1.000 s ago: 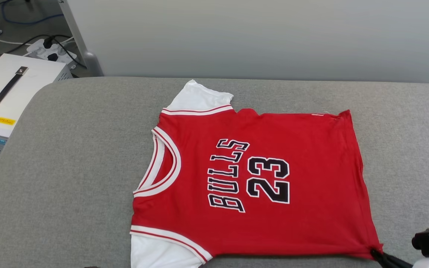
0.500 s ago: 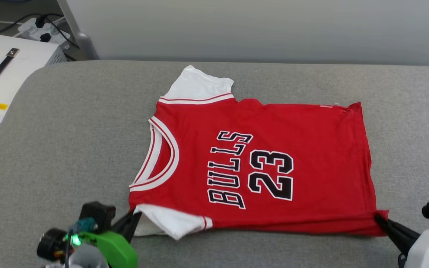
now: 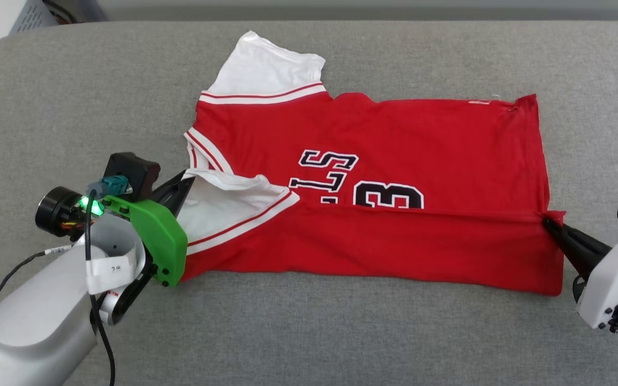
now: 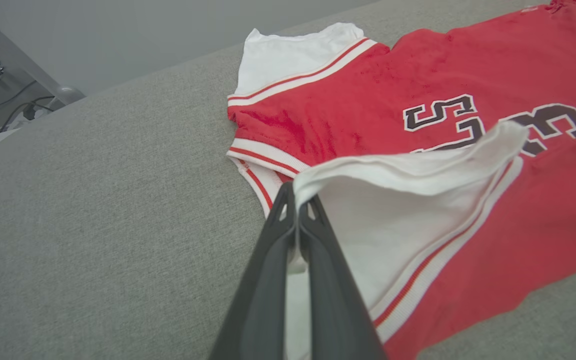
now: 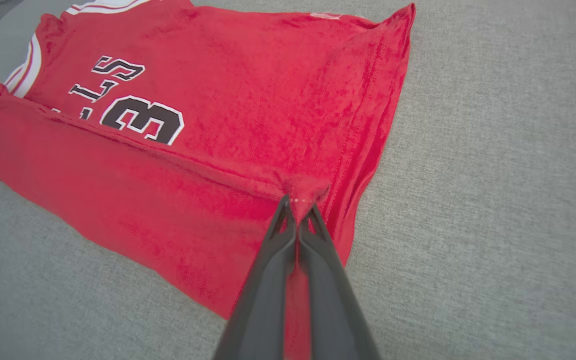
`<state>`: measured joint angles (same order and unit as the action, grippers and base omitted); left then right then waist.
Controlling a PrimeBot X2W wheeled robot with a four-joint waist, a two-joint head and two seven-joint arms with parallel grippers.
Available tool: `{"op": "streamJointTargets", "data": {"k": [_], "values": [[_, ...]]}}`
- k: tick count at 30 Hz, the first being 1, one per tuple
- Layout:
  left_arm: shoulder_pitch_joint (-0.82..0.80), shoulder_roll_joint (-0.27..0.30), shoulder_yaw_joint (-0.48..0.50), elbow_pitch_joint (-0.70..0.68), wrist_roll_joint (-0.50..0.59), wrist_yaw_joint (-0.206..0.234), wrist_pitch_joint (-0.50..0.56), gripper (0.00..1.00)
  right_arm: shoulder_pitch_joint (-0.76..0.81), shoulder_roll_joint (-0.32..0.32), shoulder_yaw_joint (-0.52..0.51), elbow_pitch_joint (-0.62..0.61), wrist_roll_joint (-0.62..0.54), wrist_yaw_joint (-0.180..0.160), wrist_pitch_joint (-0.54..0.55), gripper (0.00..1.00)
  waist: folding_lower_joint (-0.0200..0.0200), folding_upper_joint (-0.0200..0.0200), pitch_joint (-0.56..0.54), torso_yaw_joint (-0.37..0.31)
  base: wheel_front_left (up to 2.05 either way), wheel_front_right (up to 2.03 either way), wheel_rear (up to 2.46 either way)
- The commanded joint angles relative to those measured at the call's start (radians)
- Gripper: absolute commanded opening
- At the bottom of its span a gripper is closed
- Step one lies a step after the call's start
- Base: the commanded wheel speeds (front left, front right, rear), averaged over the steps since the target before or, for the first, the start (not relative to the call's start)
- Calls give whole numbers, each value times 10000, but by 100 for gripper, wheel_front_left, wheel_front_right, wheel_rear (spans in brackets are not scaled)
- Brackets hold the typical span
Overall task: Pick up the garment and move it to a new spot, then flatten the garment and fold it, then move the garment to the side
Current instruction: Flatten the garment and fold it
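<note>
The grey fabric-covered table [image 3: 309,332] has bare cloth all round the jersey, widest along the near side and toward its rounded left corner. The red jersey [image 3: 421,134] lies across the middle, its near long edge doubled over the lettering so only "LS" and "3" show. The left gripper [image 3: 184,181] has its fingers pinching the white near sleeve [image 3: 223,203]. The right gripper [image 3: 547,221] has its fingers pinching the red hem corner.

A folded-over flap of the shirt [image 3: 421,134] covers most of its lettering [image 3: 326,170], leaving two letters and half a digit
</note>
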<state>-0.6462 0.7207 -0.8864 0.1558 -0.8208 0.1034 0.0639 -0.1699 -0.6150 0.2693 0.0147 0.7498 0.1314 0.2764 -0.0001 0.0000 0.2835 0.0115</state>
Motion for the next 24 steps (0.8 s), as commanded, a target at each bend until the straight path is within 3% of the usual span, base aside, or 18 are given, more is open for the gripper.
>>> {"op": "streamJointTargets", "data": {"k": [1, 10, 15, 16, 17, 18, 24], "values": [[-198, -172, -45, 285, 141, -135, 49, 0, -303, 72, 60, 129, -54, -7, 81, 0, 1, 0, 637, -203, 0, 0, 0], [-407, -1235, -499, 3037, 26, -1095, -245, 0, -1429, 290, 1007, 1565, -193, -7, 5, 0, 1, 0, 1124, -147, 0, 0, 0], [-274, -1714, -632, 3999, -27, -1408, -679, 0, -1510, 346, 1336, 2103, -16, -7, -312, 0, 1, 0, 910, -45, 0, 0, 0], [-246, -1786, -611, 4153, -73, -1426, -765, 25, -1509, 353, 1358, 2164, 28, -7, -423, 17, 1, 0, 804, -25, 0, 0, 0], [-247, -1804, -602, 4247, -58, -1417, -853, 100, -1499, 349, 1374, 2207, 46, -7, -500, 56, 1, 0, 701, -7, 0, 0, 0], [-266, -1806, -561, 4317, -33, -1372, -1000, 100, -1477, 327, 1407, 2218, 56, -7, -592, 100, 1, 0, 576, 21, 0, 0, 0], [-569, -1422, -260, 4065, -88, -1396, -1302, 100, -1170, 219, 1205, 2093, 115, -7, -1176, 100, 1, 0, -190, 246, 0, 0, 0]]}}
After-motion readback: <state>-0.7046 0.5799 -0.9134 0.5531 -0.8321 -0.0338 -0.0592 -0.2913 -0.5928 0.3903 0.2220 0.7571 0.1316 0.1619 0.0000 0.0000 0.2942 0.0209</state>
